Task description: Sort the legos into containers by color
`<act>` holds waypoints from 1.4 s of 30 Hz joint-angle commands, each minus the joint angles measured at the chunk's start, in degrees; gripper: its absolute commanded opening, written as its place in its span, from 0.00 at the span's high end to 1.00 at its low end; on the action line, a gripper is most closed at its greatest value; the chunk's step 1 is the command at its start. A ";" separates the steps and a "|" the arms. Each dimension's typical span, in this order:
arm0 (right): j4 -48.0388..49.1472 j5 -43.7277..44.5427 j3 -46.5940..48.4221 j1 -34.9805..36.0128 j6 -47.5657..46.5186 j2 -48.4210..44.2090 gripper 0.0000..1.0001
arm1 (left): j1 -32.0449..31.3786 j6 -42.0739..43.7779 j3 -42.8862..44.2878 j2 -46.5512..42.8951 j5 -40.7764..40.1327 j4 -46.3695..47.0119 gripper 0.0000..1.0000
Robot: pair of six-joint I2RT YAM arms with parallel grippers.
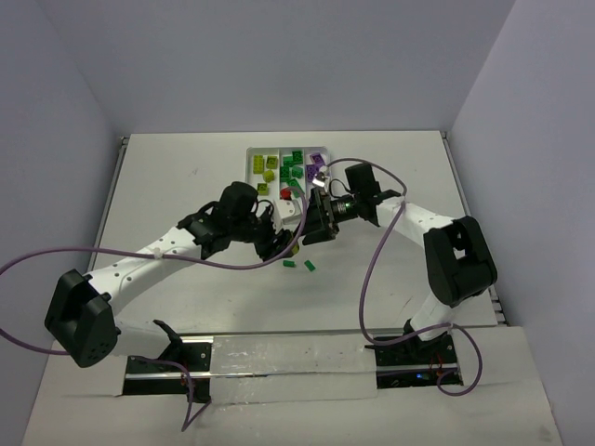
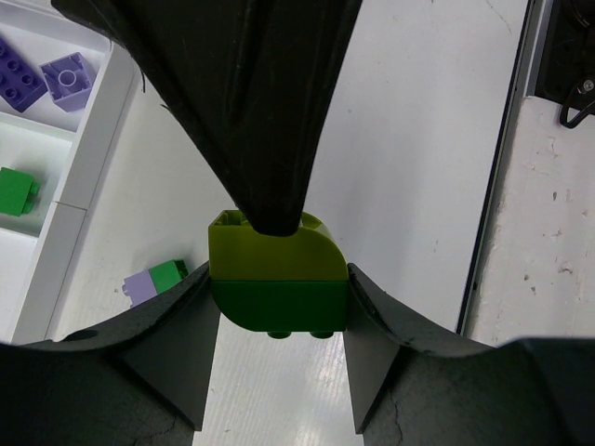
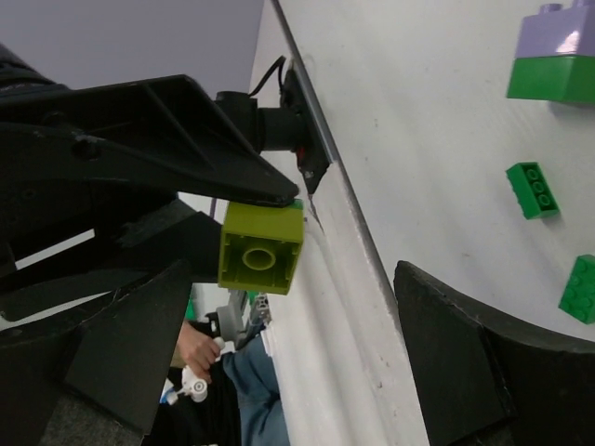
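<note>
**Yellow-green on dark green, held between both arms: stack needs splitting before it can be sorted**

The two-colour stack (image 2: pixel 277 277) is a yellow-green brick (image 2: pixel 274 249) seated on a dark green brick (image 2: pixel 279 305). It sits over bare table (image 2: pixel 418 139), just off the tray's near edge, and looks lifted clear.

The left gripper (image 2: pixel 279 299) is partly closed. Its fingers are clamped on opposite sides of the dark green brick, which leaves the yellow-green half exposed.

The right gripper (image 3: pixel 290 297) faces the left one head-on with its jaws wide apart. The yellow-green brick lies between its fingers, closer to one than the other, and nothing is gripped. In the left wrist view one right finger (image 2: pixel 270 139) reaches the top of the yellow-green brick. It looks like contact, but I can't confirm it.

My read of the step is separating the stack so each colour can go to its own compartment. For the next move, the right jaws need to centre on the yellow-green half only and close. They then pull or peel it off while the left gripper holds the dark green half.

Around it:
- The tray (image 1: pixel 249 165) lies beyond the grippers, with yellow-green, green and purple bricks lying in its three lanes.
- Loose on the table are a lilac-on-green stack (image 2: pixel 153 281) near the tray, a flat green brick (image 3: pixel 533 190) and another green brick (image 3: pixel 581 288).
</note>
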 commanded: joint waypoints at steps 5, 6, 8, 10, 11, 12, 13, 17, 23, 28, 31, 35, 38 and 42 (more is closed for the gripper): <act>3.08 -5.25 0.76 2.39 0.21 -0.85 0.08 | -0.59 -0.35 3.18 1.27 0.24 1.25 0.60; 2.96 -5.10 0.83 2.68 -0.09 -0.68 0.10 | -0.59 -0.35 3.40 1.30 0.30 1.32 0.60; 2.74 -5.11 0.91 2.77 -0.34 -0.27 0.12 | -0.59 -0.26 3.74 1.45 0.23 1.23 0.60; 2.04 -5.02 1.18 3.12 -0.69 0.17 0.16 | -0.59 -0.26 4.00 1.63 0.23 1.14 0.60; 1.66 -4.96 1.43 3.25 -1.07 0.43 0.19 | -0.59 -0.32 4.13 1.75 0.23 1.14 0.60; 1.39 -5.02 1.70 3.25 -1.34 0.69 0.21 | -0.59 -0.39 4.22 1.84 0.18 1.14 0.60; 1.22 -5.16 1.88 3.21 -1.45 0.93 0.22 | -0.59 -0.46 4.30 1.92 0.14 1.17 0.60; 1.86 -5.46 1.97 3.29 -0.86 1.23 0.34 | -0.59 -0.61 4.36 1.89 0.23 1.32 0.60; 3.04 -6.44 2.30 3.27 0.39 1.82 0.49 | -0.85 -0.79 4.53 2.22 0.23 1.38 0.60; 4.99 -7.40 1.66 3.25 1.77 1.40 0.69 | -0.94 -1.10 4.09 2.15 -0.75 1.22 0.45; 4.87 -7.56 1.66 3.12 1.26 0.85 0.81 | -0.85 -1.87 3.75 1.68 -2.00 0.46 0.26; 0.80 -7.66 3.24 2.11 -2.85 -0.72 1.00 | 2.41 -5.20 2.17 -2.03 0.47 -1.67 0.05; -2.39 -7.83 4.80 0.38 -5.82 -1.85 1.00 | 9.40 -8.19 1.73 -5.16 7.30 -3.81 0.01; -8.21 -7.62 8.03 -0.48 -12.37 -3.08 1.00 | 17.38 -12.30 3.21 -7.02 20.34 -6.33 0.01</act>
